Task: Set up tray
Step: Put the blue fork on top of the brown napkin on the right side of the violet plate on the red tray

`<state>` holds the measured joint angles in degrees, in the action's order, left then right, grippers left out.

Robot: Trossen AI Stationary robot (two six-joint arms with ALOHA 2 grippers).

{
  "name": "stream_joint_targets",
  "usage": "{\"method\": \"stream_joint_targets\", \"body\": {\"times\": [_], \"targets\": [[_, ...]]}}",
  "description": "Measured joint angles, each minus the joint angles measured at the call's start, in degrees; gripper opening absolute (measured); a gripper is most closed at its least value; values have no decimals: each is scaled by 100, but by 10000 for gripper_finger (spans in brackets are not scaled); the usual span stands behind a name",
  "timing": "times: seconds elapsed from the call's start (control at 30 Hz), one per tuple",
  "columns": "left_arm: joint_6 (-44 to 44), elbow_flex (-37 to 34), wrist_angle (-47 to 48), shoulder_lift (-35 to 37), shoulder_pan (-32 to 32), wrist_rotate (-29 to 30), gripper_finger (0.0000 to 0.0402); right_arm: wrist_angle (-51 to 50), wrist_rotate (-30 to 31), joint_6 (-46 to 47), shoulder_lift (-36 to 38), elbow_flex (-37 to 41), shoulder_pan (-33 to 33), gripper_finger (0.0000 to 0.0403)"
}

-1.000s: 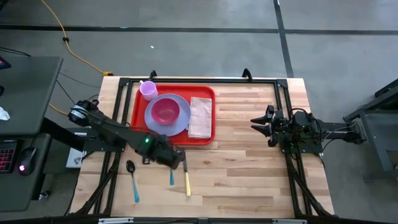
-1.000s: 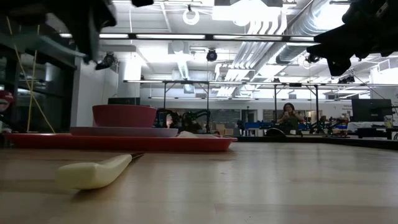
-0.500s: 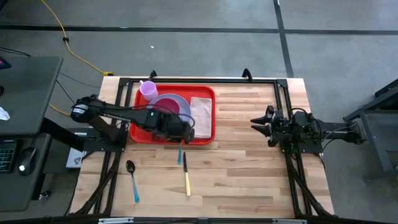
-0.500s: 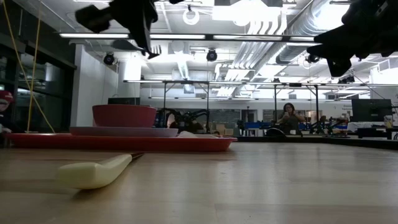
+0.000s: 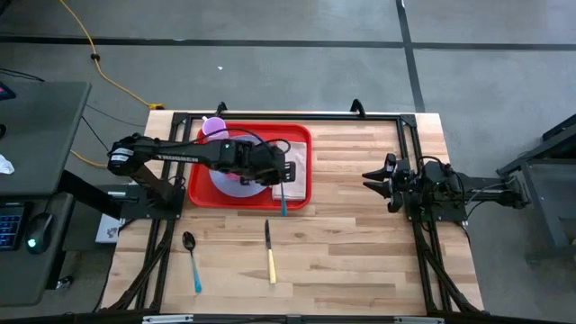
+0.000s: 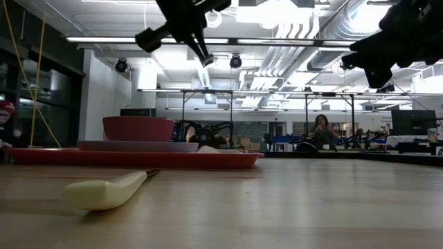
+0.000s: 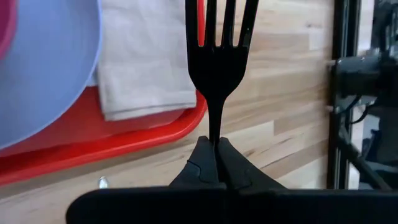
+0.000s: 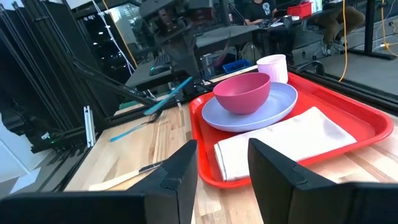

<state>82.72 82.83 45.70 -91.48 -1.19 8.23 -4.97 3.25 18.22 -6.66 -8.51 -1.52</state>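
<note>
Since a second ago the left arm has swung from the front of the desk up over the tray, carrying a fork away from the spot beside the other cutlery. Now the left hand [image 5: 277, 173] hangs above the napkin [image 5: 295, 158], pinched tight on the fork [image 7: 219, 56] by its neck, tines pointing away from the wrist, its blue handle reaching back toward the tray's near rim.

The red tray [image 5: 200, 180] lies on the far left part of the desk [image 5: 360, 243]. It already carries a lavender plate [image 8: 273, 106] with a pink bowl [image 8: 242, 92] on it, a small lavender cup [image 5: 212, 128] in the far corner, and the folded napkin on the side nearer the right arm.

Still out on the bare wood in front of the tray are a knife with a yellow handle [image 5: 271, 265] and a spoon with a blue handle [image 5: 193, 261], well apart from each other.

The right hand [image 5: 385, 183] waits over the right side of the desk, fingers partly spread and holding nothing.

So the setting looks more than half done: the fork seems about to be laid on or beside the napkin, and the knife and spoon are probably left to follow.
</note>
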Motion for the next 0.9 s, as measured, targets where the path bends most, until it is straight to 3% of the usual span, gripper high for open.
{"method": "stream_joint_targets", "body": {"times": [0.2, 0.37, 0.73, 0.9], "targets": [[0, 3, -669, -332, -200, -80, 10, 2, -2, -22, -2, 0, 1, 118], [-192, 349, -653, -643, -406, -178, 10, 0, -2, -24, -2, 0, 0, 118], [-903, 1560, -51, -1501, -951, -362, 10, -2, -22, -24, -2, 0, 2, 118], [-1032, 1744, 297, -1752, -1108, -485, 10, -15, -26, -26, -2, 0, 1, 119]]}}
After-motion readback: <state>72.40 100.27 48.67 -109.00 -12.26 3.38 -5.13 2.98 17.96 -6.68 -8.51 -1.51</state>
